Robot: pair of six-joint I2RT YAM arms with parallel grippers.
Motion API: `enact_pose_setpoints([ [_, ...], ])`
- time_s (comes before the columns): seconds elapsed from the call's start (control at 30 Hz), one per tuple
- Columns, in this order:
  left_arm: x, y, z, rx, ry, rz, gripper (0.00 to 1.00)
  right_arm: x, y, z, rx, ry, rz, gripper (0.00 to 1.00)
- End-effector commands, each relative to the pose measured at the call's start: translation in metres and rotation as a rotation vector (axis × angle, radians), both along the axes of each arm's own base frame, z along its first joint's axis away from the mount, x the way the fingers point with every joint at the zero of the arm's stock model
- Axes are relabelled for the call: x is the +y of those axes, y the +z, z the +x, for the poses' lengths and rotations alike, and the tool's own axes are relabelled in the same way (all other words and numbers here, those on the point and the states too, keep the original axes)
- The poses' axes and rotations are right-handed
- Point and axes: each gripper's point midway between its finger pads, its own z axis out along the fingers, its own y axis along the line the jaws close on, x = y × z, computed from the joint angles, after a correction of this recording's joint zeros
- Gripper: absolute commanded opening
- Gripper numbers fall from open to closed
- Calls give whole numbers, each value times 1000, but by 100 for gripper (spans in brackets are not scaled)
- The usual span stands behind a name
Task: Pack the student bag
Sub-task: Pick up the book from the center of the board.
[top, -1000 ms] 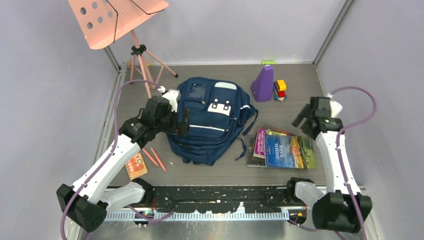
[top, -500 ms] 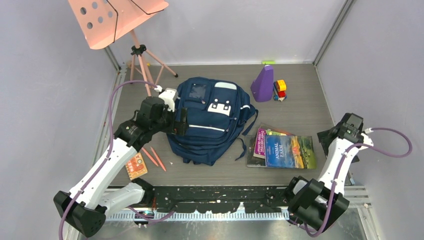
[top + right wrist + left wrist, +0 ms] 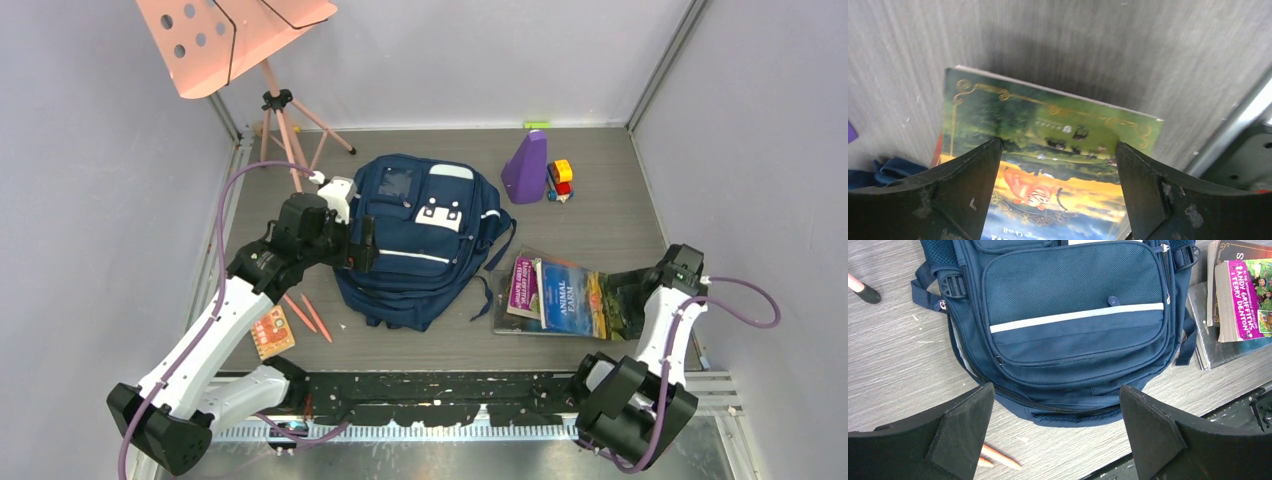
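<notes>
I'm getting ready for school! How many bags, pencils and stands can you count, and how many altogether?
Bag: 1
Pencils: 2
Stand: 1
Total: 4

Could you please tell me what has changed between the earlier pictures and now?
The right tool swung from farther back down to the right edge of the Animal Farm book, its jaws open over the cover; the book now looks tilted. The left tool stays open above the student bag; nothing else moved.
</notes>
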Motion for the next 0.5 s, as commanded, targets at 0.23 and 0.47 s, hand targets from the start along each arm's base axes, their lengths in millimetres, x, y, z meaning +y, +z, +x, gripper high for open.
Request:
enact_pose_setpoints([
  [0.23,1,7,4,-33,1,-25,100,58,44,81,-226,264,-68,84],
  [0.47,-13,11,-2,-36,-63,-86,100,78,62,91,-251,367,-172,84],
])
